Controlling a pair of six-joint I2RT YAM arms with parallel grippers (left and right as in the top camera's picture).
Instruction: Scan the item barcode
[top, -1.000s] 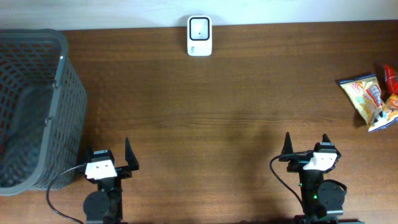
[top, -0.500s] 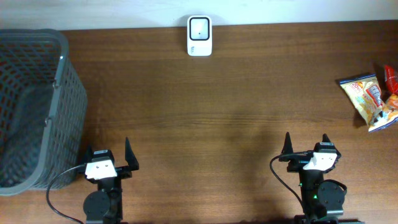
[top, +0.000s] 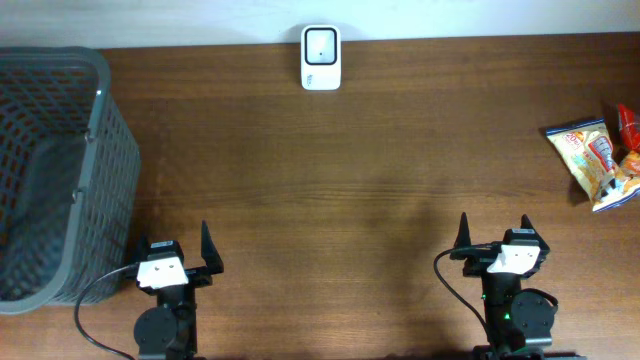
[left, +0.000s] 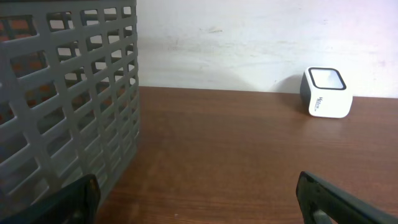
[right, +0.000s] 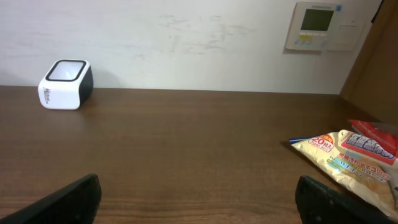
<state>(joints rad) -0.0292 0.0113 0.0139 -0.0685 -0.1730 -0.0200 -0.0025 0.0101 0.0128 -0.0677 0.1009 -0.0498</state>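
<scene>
The item, a yellow snack packet (top: 592, 163), lies at the table's far right edge and shows at the right of the right wrist view (right: 346, 159). A white barcode scanner (top: 321, 58) stands at the back centre, also seen as the scanner (left: 326, 93) from the left wrist and the scanner (right: 65, 84) from the right wrist. My left gripper (top: 175, 246) rests open near the front left, with nothing between its jaws (left: 199, 200). At the front right my right gripper (top: 493, 236) is open and empty too (right: 199, 199), well short of the packet.
A grey mesh basket (top: 95, 150) fills the left side, close to the left gripper, and looms as the basket (left: 68, 99) in the left wrist view. Red packets (top: 627, 128) lie beside the yellow one. A wall control panel (right: 322, 25) hangs behind.
</scene>
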